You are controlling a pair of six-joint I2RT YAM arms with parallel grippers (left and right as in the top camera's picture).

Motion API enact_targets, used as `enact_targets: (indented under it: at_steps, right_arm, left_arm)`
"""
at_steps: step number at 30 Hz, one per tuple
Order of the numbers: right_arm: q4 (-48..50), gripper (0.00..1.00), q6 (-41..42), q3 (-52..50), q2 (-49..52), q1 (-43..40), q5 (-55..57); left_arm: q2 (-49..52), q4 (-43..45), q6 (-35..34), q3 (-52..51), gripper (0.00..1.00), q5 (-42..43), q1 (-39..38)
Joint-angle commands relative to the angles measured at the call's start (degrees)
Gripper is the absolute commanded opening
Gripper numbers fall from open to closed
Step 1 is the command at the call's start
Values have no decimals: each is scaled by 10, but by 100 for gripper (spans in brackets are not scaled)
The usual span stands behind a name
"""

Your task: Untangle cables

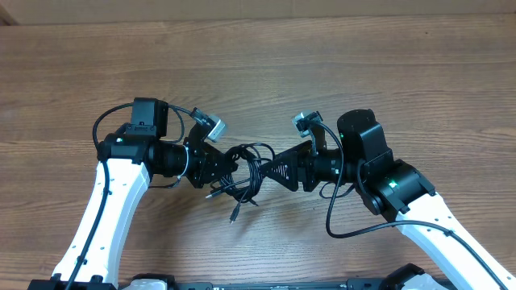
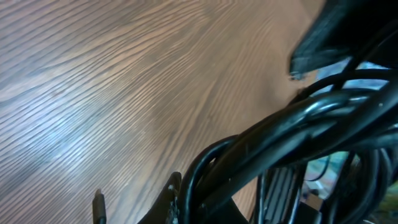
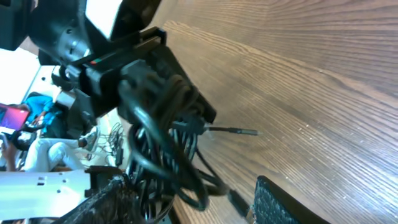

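The cables (image 1: pixel 246 173) are a bundle of thin black cords in loose loops, hanging between my two grippers over the table's middle. My left gripper (image 1: pixel 218 167) is shut on the bundle's left side. The cords fill the left wrist view (image 2: pixel 298 124) just past its finger (image 2: pixel 175 196). My right gripper (image 1: pixel 271 171) is open at the bundle's right side. In the right wrist view its fingers (image 3: pixel 193 202) stand wide apart with cable loops (image 3: pixel 161 149) between them. The left gripper (image 3: pixel 146 71) shows there clamping the cords. Plug ends (image 1: pixel 234 216) (image 3: pixel 239 131) hang above the table.
The wooden table (image 1: pixel 258 64) stretches all round. Thicker black wires of the arms (image 1: pixel 101 125) (image 1: pixel 355 229) loop beside the left arm and under the right arm. A loose plug end (image 2: pixel 98 205) hangs in the air near the left gripper.
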Motion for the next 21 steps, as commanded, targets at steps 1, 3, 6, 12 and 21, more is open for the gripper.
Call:
enact_targets:
  at_steps: [1,3,6,12,21]
  right_arm:
    - [0,60,-3,3,-7,3,60]
    - [-2,60,-5,3,-7,3,81]
    - [0,61,-18,3,-7,-3,82]
    - [-11,62,-18,3,-28,-20,68]
    - [-76,62,-50,3,-55,-25,76]
  left_arm:
    - [0,4,16,9,5,82,2]
    - [0,5,16,9,4,82,2]
    - [0,2,26,9,4,80,2]
    - [0,0,26,9,4,42,2]
    - [1,0,25,9,4,47,2]
